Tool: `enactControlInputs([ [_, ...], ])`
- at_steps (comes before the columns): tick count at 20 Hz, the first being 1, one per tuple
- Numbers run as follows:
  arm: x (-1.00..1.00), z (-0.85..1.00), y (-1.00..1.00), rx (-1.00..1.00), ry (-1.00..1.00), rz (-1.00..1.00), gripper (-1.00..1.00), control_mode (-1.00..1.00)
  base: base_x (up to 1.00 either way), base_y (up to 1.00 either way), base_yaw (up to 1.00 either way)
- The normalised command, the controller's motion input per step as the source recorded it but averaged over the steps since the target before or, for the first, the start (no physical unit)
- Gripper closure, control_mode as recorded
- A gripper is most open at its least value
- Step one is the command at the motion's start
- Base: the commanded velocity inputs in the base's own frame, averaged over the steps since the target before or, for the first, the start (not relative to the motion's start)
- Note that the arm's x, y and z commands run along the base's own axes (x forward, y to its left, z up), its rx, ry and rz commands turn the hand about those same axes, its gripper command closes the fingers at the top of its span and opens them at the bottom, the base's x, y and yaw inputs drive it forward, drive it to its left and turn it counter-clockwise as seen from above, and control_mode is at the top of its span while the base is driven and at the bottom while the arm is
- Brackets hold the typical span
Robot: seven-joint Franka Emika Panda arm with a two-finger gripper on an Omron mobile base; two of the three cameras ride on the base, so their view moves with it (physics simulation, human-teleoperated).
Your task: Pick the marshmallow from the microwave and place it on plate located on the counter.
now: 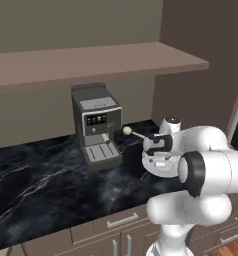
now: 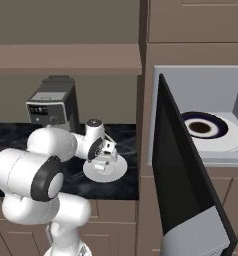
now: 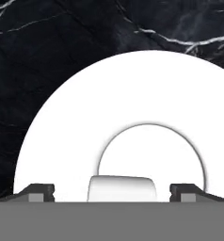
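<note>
Marshmallow [image 3: 122, 187] is the thing to follow, but take the big pieces first, all placed against the white plate [image 3: 62, 141]. The bench [image 1: 41, 175], black with white veins, carries the plate near its right end. The microwave [image 2: 191, 90] is set into the wall just right of the plate, its black door [image 2: 186, 175] swung wide open; inside, a navy-rimmed dish [image 2: 203, 127] with a brown centre rests on the white turntable [image 2: 236, 140]. The coffee machine [image 1: 96, 125] stands behind and left of the plate, and a cream knob on a thin stick [image 1: 127, 130] lies between them. The claw [image 3: 111, 194] hangs directly above the plate, pointing down at its middle ring. Its tips stand well apart, and the whitish lump sits between them without touching either, apparently resting on the plate's centre. Judging from this, the carry out of the microwave is done and the release looks made; what seems left is only to lift the claw clear. Whether the lump is fully settled on the plate I cannot tell from so close
</note>
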Motion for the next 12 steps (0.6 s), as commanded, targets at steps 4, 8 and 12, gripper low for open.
enactControlInputs([
  [4, -0.60, 1.00, 0.44, -0.03, -0.14, 0.00, -1.00, -1.00, 0.00, 0.00, 0.00],
  [8, -0.85, 1.00, 0.40, -0.01, -0.09, 0.00, -1.00, -1.00, 0.00, 0.00, 0.00],
  [12, -1.00, 1.00, 0.12, 0.00, -0.06, 0.04, -1.00, -1.00, 0.00, 0.00, 0.00],
])
